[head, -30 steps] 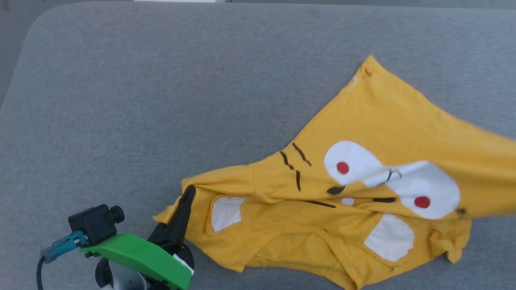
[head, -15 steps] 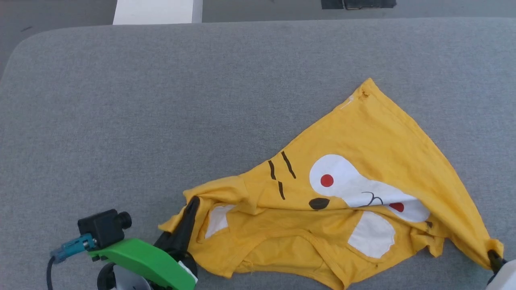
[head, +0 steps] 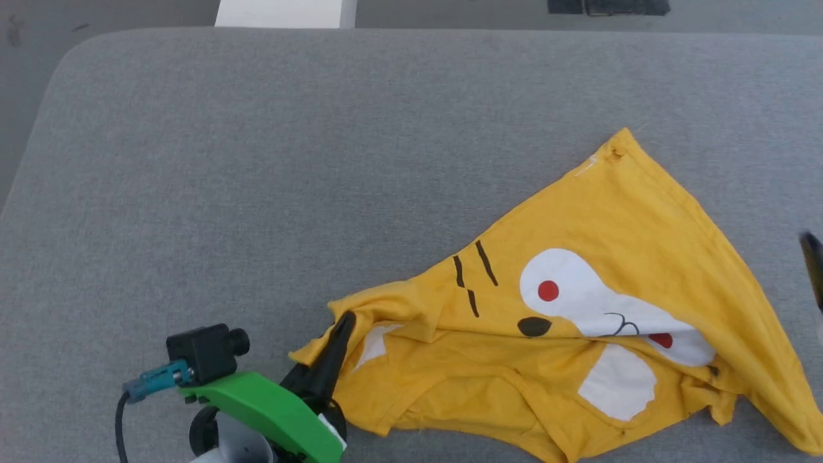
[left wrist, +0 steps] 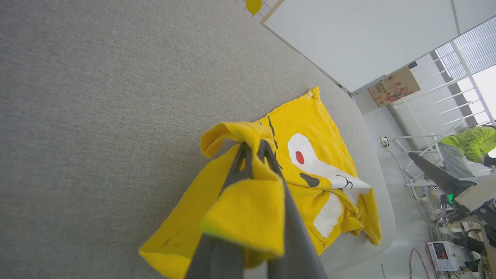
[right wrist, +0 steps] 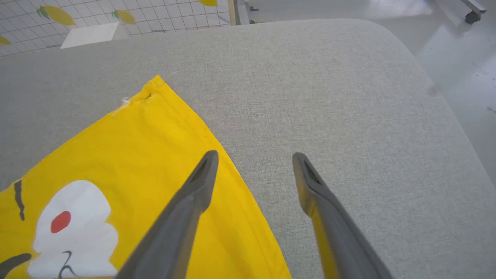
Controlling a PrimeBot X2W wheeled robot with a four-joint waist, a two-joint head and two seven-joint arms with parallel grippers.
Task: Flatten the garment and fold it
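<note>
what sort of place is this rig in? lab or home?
Probably a robotics lab or test workshop: a grey padded work table, a bench instrument with a red readout beside loose cables, and a wall poster.

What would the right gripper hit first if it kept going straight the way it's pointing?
Probably the bare grey padded surface, just past the edge of the garment. The open right gripper angles down at it; one finger overlaps the hem, though its height is unclear.
</note>
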